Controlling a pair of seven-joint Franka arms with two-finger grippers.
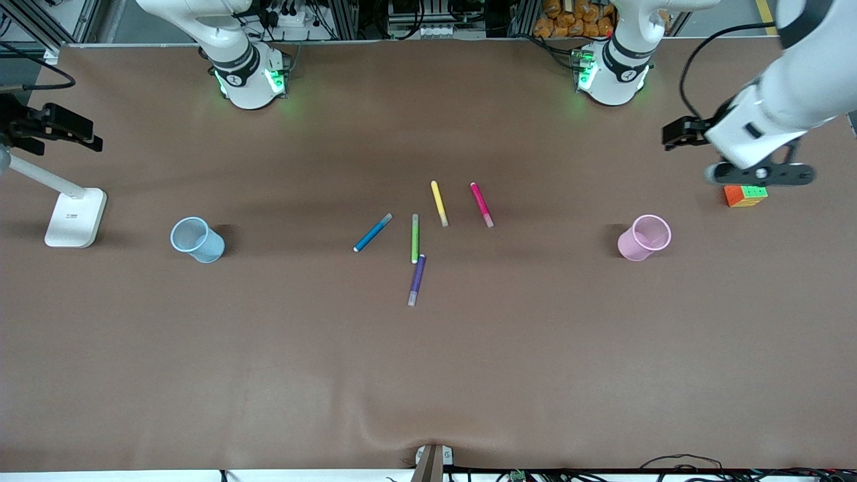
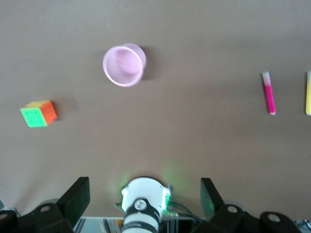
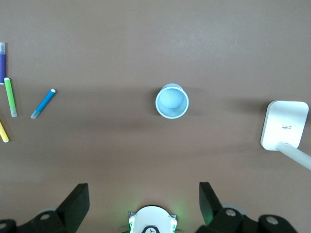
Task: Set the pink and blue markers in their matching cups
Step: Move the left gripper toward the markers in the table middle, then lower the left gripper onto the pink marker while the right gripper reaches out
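The left gripper (image 2: 145,204) hangs wide open, holding nothing, at the upper right of the front view over a colored cube (image 1: 745,195). The pink cup (image 1: 644,237) stands lower in the frame, and the pink marker (image 1: 481,204) lies near the middle. The right gripper (image 3: 144,203) is open and empty too, high over the blue cup (image 1: 197,239), with the blue marker (image 1: 373,232) nearer the middle.
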